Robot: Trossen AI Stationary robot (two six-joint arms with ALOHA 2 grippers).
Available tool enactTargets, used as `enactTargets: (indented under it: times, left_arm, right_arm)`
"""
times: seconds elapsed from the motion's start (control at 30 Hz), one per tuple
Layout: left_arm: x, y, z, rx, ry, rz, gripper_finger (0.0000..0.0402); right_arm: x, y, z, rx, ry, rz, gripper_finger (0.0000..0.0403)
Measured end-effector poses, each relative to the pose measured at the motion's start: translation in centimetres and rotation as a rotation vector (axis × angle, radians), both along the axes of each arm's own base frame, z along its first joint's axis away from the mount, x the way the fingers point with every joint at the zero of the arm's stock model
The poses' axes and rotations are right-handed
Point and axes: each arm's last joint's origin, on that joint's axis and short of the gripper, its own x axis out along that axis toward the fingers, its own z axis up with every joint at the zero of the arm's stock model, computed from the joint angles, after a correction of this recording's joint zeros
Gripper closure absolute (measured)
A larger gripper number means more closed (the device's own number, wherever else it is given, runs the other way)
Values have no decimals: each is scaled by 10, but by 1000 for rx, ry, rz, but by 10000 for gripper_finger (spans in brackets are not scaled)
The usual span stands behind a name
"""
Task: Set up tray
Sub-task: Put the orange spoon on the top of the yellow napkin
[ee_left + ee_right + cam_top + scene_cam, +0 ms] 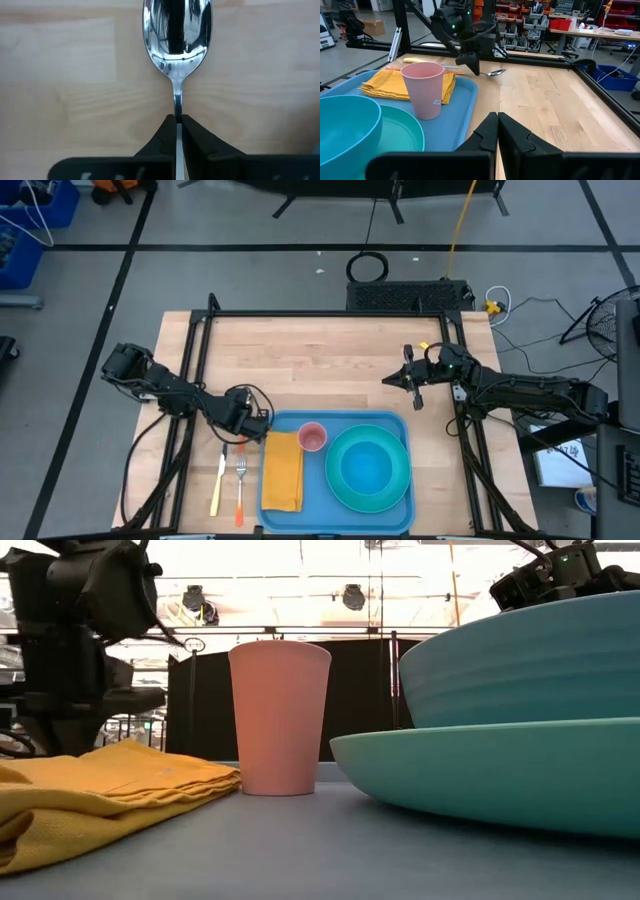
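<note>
Left gripper [258, 420]: its fingers are clamped on the thin handle of a spoon [177, 45]; the bowl of the spoon points forward over bare wood (its underside may touch the table, I cannot tell); the gripper sits just beside the tray's far left corner, on the table side of the rim.

Right gripper [412, 383]: fingers pressed together with nothing between them; it hangs over open table beyond the tray's far right corner, well apart from the dishes.

Tray [296, 518]: blue, lying at the near edge of the table, about centred between the two arms; its raised rim runs close to the left gripper.

On the tray: a folded yellow napkin [283, 470] along the left side; a pink cup [312, 437] upright near the far rim, just beside the napkin; a turquoise plate [345, 487] on the right half with a blue bowl [366, 468] resting in it.

Beside the tray: a yellow-handled knife [218, 480] and an orange-handled fork [240, 485] lie side by side on the wood to the left, close to the rim, apart from each other.

Open room: the whole far half of the table [320, 355] is bare wood; dark frame rails [192, 360] border it on both sides.
</note>
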Motion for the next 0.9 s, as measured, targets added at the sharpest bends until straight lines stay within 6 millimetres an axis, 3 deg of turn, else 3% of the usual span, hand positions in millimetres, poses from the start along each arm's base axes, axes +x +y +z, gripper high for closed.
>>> enactTargets:
  times: [0.1,0.23,0.37,0.47,0.67,0.9]
  left_arm:
    - [3,1,13,6,-38,-23,393]
    - [5,0,46,5,-70,-57,392]
    - [19,-16,82,-30,-251,-112,393]
    - [33,-35,98,-57,-378,-148,393]
    - [63,-81,98,-77,-456,-138,393]
    - [97,-131,73,-84,-392,-123,393]
  right_arm:
    - [0,0,0,-1,-1,0,399]
    - [0,0,0,-5,-4,0,399]
    - [0,0,0,-6,-4,0,399]
    - [0,0,0,-10,-4,1,399]
    - [0,0,0,10,4,-2,399]
    - [0,0,-2,15,16,-2,399]
